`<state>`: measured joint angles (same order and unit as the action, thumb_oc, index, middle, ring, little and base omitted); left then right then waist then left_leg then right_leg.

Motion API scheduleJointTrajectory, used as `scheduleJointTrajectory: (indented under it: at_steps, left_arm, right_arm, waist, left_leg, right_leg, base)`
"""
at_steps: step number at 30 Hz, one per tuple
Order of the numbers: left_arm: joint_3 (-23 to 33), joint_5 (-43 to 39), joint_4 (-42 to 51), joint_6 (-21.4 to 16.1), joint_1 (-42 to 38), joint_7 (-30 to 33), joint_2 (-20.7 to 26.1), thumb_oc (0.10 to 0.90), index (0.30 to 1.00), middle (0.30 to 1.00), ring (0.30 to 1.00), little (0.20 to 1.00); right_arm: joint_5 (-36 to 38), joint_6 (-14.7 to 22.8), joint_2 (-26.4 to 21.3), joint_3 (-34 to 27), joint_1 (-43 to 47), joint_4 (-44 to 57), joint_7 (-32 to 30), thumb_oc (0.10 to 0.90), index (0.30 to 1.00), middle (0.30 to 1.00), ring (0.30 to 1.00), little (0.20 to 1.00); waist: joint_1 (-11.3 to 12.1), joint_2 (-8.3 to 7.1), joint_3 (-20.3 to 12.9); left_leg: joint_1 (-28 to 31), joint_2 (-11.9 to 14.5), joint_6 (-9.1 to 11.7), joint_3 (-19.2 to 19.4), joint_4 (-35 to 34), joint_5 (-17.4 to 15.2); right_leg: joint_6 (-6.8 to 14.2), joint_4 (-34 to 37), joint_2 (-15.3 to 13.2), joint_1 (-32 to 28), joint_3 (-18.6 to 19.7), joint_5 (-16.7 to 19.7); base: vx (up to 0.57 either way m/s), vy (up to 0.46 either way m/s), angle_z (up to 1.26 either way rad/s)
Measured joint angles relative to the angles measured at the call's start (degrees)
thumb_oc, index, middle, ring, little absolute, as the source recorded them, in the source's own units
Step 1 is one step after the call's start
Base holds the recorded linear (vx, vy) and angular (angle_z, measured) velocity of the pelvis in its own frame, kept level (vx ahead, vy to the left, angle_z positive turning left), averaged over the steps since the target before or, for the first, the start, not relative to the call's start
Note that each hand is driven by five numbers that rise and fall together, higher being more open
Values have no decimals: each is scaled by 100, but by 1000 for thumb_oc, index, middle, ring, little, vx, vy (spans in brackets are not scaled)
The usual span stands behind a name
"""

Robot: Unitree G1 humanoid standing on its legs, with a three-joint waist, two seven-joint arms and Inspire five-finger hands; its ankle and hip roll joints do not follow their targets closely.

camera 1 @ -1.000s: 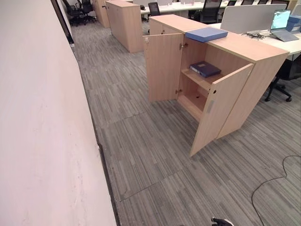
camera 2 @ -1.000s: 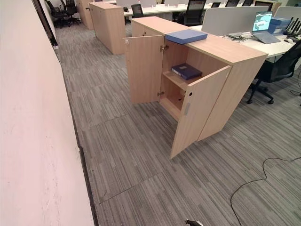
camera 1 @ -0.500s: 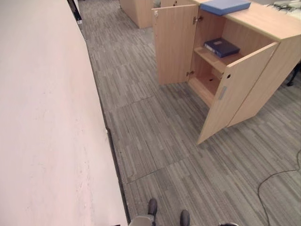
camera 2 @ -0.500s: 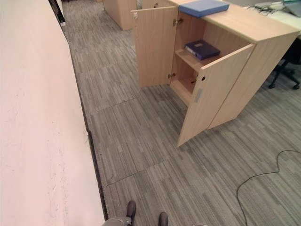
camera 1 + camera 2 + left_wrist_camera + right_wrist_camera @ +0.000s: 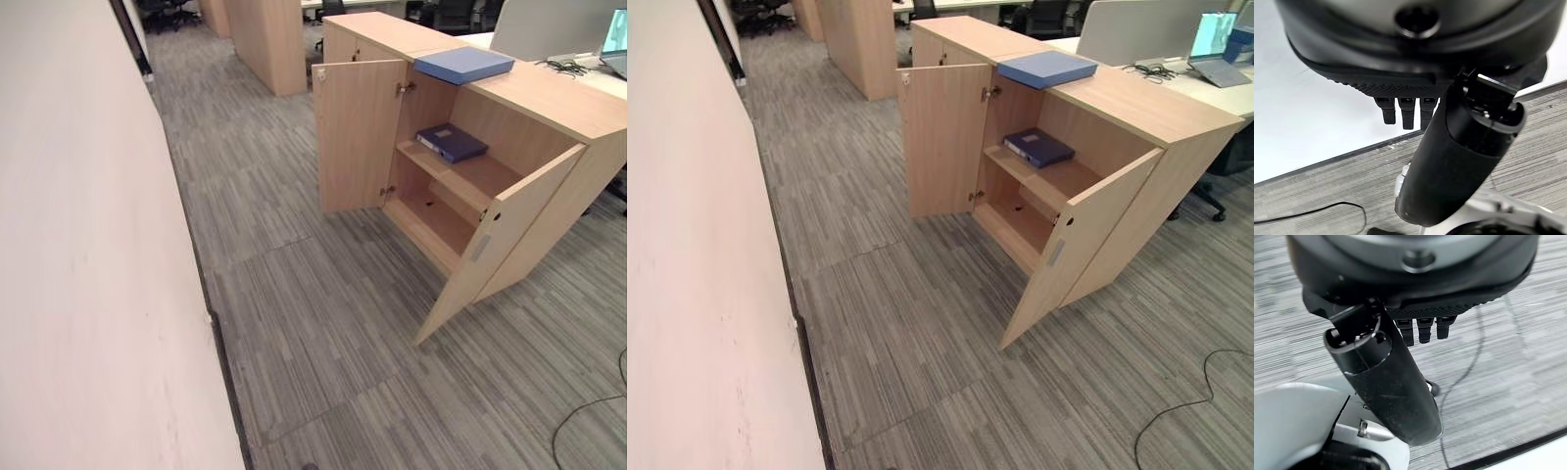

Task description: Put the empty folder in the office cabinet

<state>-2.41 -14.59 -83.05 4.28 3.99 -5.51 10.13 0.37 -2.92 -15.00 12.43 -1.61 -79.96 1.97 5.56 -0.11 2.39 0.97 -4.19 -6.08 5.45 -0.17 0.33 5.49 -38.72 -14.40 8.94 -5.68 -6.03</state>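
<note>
- A dark folder (image 5: 452, 142) is seen lying on the open cabinet (image 5: 549, 103)'s upper shelf.
- Left hand (image 5: 1406, 111) and right hand (image 5: 1424, 329) are held relaxed, grasping nothing.

The office cabinet (image 5: 529, 93) is faced in pale, matt wood-grain laminate. The floor (image 5: 323, 323) is covered in grey carpet with a rough, streaked weave. The wall (image 5: 88, 294) is finished in smooth, matt, off-white paint.
</note>
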Motion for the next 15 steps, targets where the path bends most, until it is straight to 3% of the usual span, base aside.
scheduleJointTrajectory:
  at_steps: [1, 2, 3, 4, 5, 7, 8, 9, 10, 11, 13, 14, 15]
  left_arm:
    - [-62, -10, -56, 67, 8, 76, 21, 800, 900, 900, 900, 900]
    - [-140, -12, -53, 64, 16, 85, 31, 800, 900, 900, 900, 900]
    - [-306, 161, 92, -69, 93, 424, 25, 800, 900, 900, 900, 900]
    - [-572, 215, 170, -172, 82, 597, 32, 800, 900, 900, 900, 900]
    - [-696, 395, 291, -231, 21, 702, 21, 800, 900, 900, 900, 900]
    - [-580, 418, 281, -349, -28, 762, 81, 800, 900, 900, 900, 900]
    - [-521, 415, 298, -441, 3, 779, 123, 800, 900, 900, 900, 900]
    - [-452, 415, 315, -473, 38, 779, 215, 800, 900, 900, 900, 900]
    - [-425, 418, 342, -491, 45, 784, 316, 800, 900, 900, 900, 900]
    - [-381, 422, 323, -494, -7, 822, 274, 800, 900, 900, 900, 900]
    - [-334, 430, 314, -564, -121, 815, 124, 800, 900, 900, 900, 900]
    - [-176, 432, 270, -600, -164, 821, 85, 800, 900, 900, 900, 900]
    - [-134, 428, 267, -597, -165, 847, 85, 800, 900, 900, 900, 900]
  right_arm:
    - [27, -44, 106, 32, -28, 83, -120, 800, 900, 900, 900, 900]
    - [29, -56, 65, 33, 8, 96, -125, 800, 900, 900, 900, 900]
    - [95, 18, -62, 35, 58, 124, -125, 800, 900, 900, 900, 900]
    - [120, -18, -76, 46, 206, 92, -182, 800, 900, 900, 900, 900]
    - [189, -3, -211, 2, 252, 71, -175, 800, 900, 900, 900, 900]
    - [499, 152, -308, -157, 212, 332, -183, 800, 900, 900, 900, 900]
    - [619, 149, -284, -216, 252, 352, -210, 800, 900, 900, 900, 900]
    - [677, 152, -187, -210, 268, 377, -233, 800, 900, 900, 900, 900]
    - [713, 153, -80, -216, 265, 383, -232, 800, 900, 900, 900, 900]
    - [749, 147, -24, -226, 223, 386, -237, 800, 900, 900, 900, 900]
    - [773, 143, -80, -218, 278, 389, -259, 800, 900, 900, 900, 900]
    - [780, 145, -118, -222, 410, 383, -269, 800, 900, 900, 900, 900]
    - [792, 146, -130, -240, 405, 425, -277, 800, 900, 900, 900, 900]
  waist:
    - [-119, 26, -33]
    - [-112, 22, 3]
    - [-102, 97, 97]
    - [-147, 160, 141]
    - [-264, 358, 295]
    - [-443, 466, 485]
    - [-524, 464, 493]
    - [-556, 231, 533]
    - [-567, 100, 523]
    - [-608, 89, 546]
    - [-681, 258, 550]
    - [-680, 248, 567]
    - [-698, 235, 579]
  left_leg:
    - [294, -33, 119, -180, -103, -99]
    - [402, -40, 107, -220, -173, -106]
    - [629, 10, 89, -327, -213, -116]
    - [684, 97, -34, -471, -200, -237]
    - [815, 284, 8, -551, -224, -273]
    - [1041, 427, 26, -544, -278, -315]
    - [1146, 492, 294, -520, -333, -431]
    - [1267, 404, 388, -539, -320, -581]
    - [1383, 318, 456, -542, -324, -717]
    - [1550, 441, 623, -653, -277, -952]
    - [1461, 598, 706, -909, -121, -1118]
    - [1395, 536, 713, -1025, 7, -1117]
    - [1402, 567, 735, -1023, 46, -1128]
  right_leg:
    - [13, -613, -163, 13, -214, 252]
    - [-2, -965, -282, 171, -342, 519]
    - [-79, -1150, -491, 413, -521, 284]
    - [-97, -847, -420, 512, -553, 79]
    - [-99, -29, -147, 565, -597, -143]
    - [3, 889, 38, 718, -668, 44]
    - [69, 1461, 170, 751, -772, 252]
    - [67, 2042, 183, 740, -778, 519]
    - [121, 2502, 214, 662, -700, 497]
    - [-3, 2745, 515, 403, -361, 962]
    - [37, 2858, 851, 287, -245, 896]
    - [-145, 2890, 1010, 286, -246, 1061]
    - [-191, 2868, 1031, 289, -298, 1102]
  base:
    - [192, 130, 82]
    - [277, 57, 94]
    - [279, 14, 49]
    - [273, -8, 57]
    - [180, -36, 33]
    - [184, -71, 22]
    - [198, -98, 1]
    - [224, -110, -12]
    - [236, -106, -4]
    - [261, -107, 8]
    - [316, -122, 8]
    - [358, -151, -21]
    - [375, -165, -25]
